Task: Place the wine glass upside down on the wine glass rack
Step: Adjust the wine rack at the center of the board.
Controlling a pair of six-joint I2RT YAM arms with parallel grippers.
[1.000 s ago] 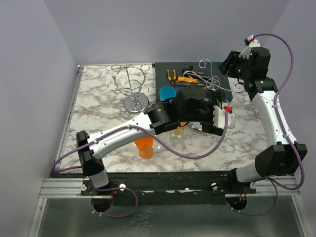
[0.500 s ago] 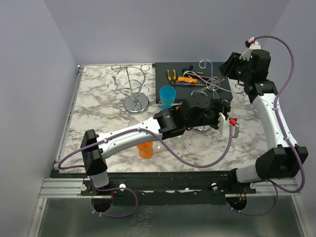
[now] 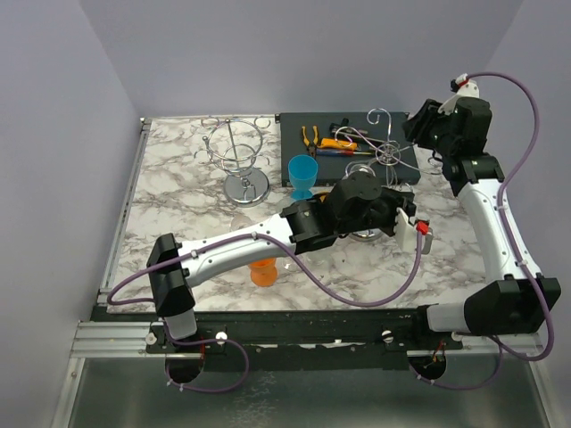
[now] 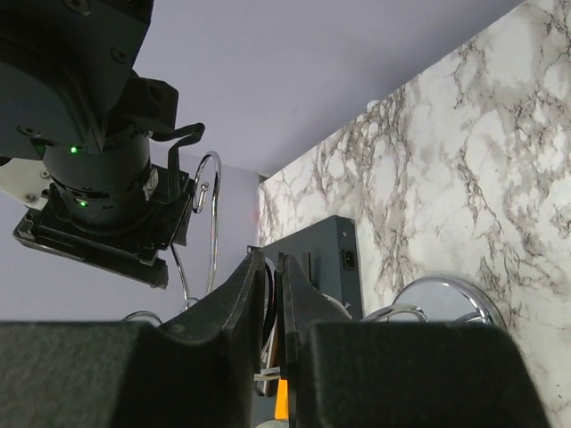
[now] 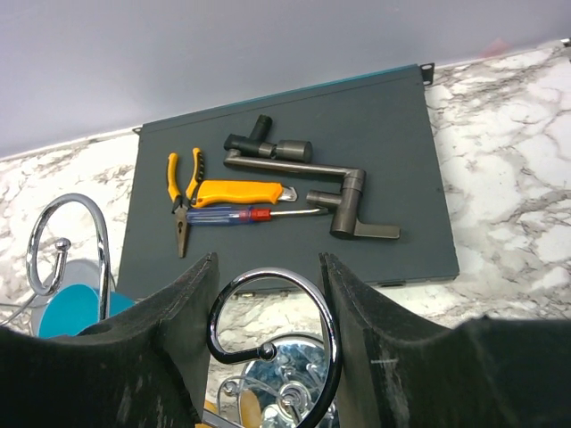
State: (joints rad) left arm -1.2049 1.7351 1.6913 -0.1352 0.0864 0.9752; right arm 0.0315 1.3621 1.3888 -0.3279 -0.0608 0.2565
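Left first: my left hand (image 4: pixel 269 259) is clenched to a thin slit. If the rack's wire slips in so light a pinch, or the hand bumps the rack, the rack could go over. I cannot make out the glass itself; a wire of the rack sits in that slit. The chrome wire wine glass rack (image 3: pixel 385 152) stands just beyond. My right hand (image 5: pixel 268 260) is closed on its top hook (image 5: pixel 277 271), gripping it.
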